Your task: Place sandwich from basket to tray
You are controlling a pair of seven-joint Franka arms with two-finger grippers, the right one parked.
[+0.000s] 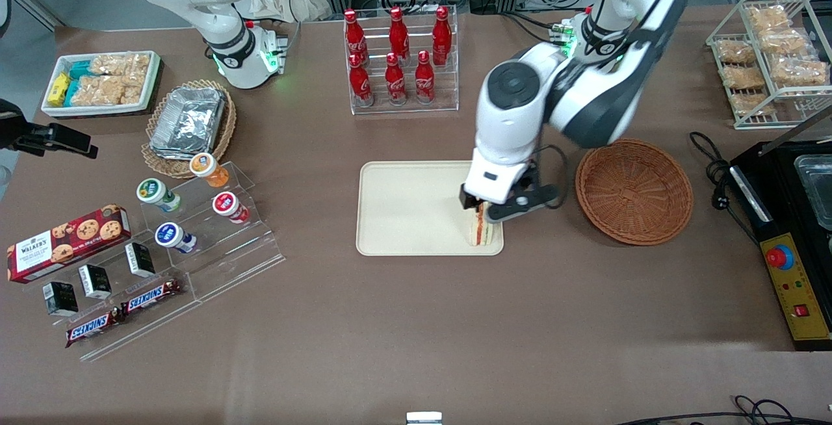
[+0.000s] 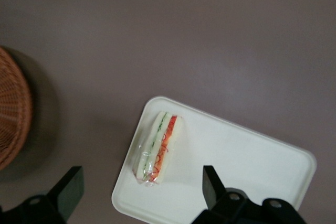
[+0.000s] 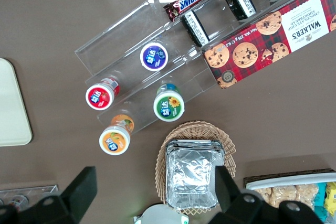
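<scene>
Sandwich (image 1: 482,231) lying on the tray (image 1: 403,210), low right of middle in the front view.

Gripper (image 1: 492,207) open right above it, fingers (image 2: 211,182) wide apart, touching nothing. Seen whole only from the wrist: soft white wedge, red and green stripes, shiny wrap. Smooth cream tray with round corners. Round brown woven basket (image 1: 634,191) beside it, empty.

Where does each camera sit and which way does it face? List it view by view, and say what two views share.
Front view: high, facing the robots, looking down on the table; left arm and claw above the tray.
Left wrist view: on the working arm, looking down between open claw fingers at the sandwich.
Right wrist view: on the parked arm, looking down at yogurt cups.
Front and left wrist views share sandwich, tray, basket.
</scene>
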